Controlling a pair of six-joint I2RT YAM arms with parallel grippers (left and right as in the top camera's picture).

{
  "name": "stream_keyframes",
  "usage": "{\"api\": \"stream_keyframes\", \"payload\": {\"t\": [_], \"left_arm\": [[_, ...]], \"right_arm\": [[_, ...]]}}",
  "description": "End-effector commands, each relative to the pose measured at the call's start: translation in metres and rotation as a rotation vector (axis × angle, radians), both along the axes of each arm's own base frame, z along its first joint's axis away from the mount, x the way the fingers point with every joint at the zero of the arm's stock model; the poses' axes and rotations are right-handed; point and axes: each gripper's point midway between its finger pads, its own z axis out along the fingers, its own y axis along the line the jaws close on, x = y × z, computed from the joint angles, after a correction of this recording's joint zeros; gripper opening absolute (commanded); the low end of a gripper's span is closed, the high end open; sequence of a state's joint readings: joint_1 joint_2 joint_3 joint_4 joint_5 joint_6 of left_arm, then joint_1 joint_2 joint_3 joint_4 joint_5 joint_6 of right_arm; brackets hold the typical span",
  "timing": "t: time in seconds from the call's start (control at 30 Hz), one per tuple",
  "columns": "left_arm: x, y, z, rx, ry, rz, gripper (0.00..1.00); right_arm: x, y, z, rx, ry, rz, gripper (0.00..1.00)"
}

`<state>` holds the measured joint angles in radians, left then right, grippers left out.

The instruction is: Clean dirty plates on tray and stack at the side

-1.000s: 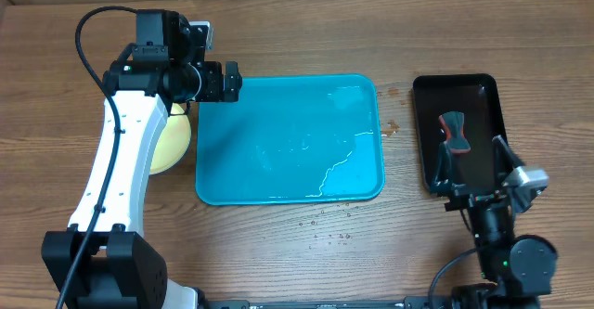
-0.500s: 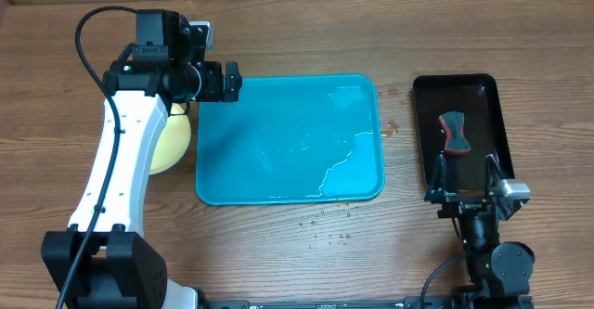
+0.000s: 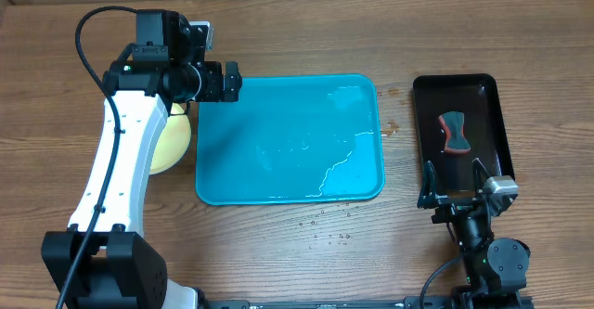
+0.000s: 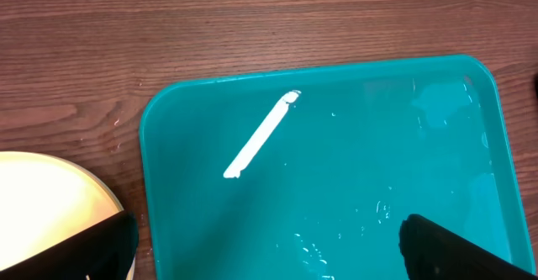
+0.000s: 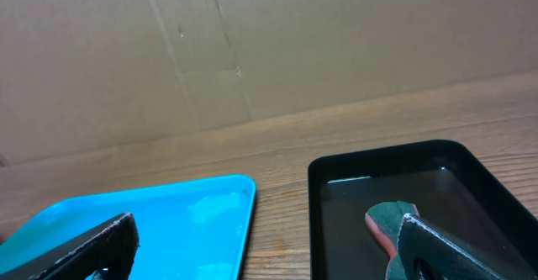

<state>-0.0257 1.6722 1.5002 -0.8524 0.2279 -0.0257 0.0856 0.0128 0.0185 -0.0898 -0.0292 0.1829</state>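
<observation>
- pale yellow round plate [image 3: 176,144]: on wooden table [image 3: 306,31], just left of tray w/ a gap, partly under L arm; can't tell if stacked.
- left gripper [image 3: 232,82]: fingers apart, over tray's far-left corner; plate lies near-left of it.
- large teal rectangular plastic tray [image 3: 288,160]: centre, wet.
- narrow black tray [image 3: 484,96]: right; red-black sponge [image 3: 453,131] inside.
- right gripper [image 3: 454,184]: fingers apart, at black tray's near edge, well apart from plate.

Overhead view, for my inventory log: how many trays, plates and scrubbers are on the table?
Trays: 2, blue tray, black tray
Plates: 1, a yellow plate partly under the left arm
Scrubbers: 1, a red scrubber in the black tray
Total: 4
</observation>
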Motion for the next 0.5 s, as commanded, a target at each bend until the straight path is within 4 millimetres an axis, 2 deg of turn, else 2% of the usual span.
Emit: {"api": "stream_keyframes", "payload": {"t": [0.0, 0.47], "left_arm": [[0.0022, -0.0007, -0.0005, 0.001, 0.000, -0.004, 1.00], [0.0011, -0.0002, 0.0013, 0.003, -0.003, -0.003, 1.00]], "right_arm": [[-0.0003, 0.0028, -0.0008, 0.002, -0.008, 0.014, 1.00], [-0.0003, 0.0028, -0.0008, 0.002, -0.008, 0.014, 1.00]]}}
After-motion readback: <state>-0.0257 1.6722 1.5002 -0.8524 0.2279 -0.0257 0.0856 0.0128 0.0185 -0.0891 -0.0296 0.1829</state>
